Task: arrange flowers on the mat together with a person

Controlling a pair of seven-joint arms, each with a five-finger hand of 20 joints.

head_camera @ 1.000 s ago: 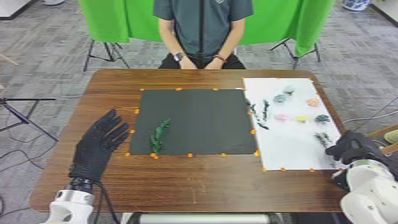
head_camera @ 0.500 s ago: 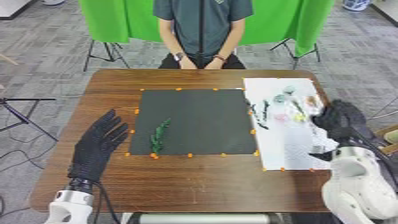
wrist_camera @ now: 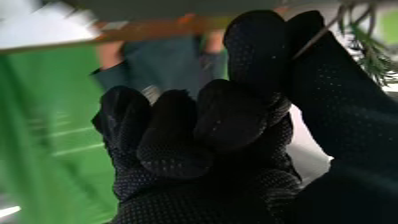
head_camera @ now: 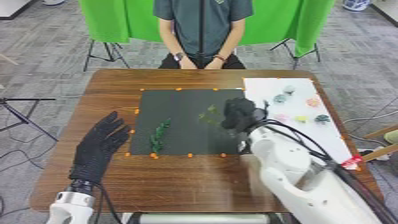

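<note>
Right hand (head_camera: 238,115): over the mat's right side; thumb and fingers pinched round a stem, other fingers curled
Held sprig (wrist_camera: 378,62): green and leafy, in my grip
Left hand (head_camera: 99,147): left of the mat, fingers open
Dark mat (head_camera: 191,100): on the table (head_camera: 169,185), a green sprig (head_camera: 160,136) lying near left
White sheet (head_camera: 262,85): right of the mat, bearing pink (head_camera: 282,117), yellow (head_camera: 301,119) and peach blossoms (head_camera: 313,102)
</note>
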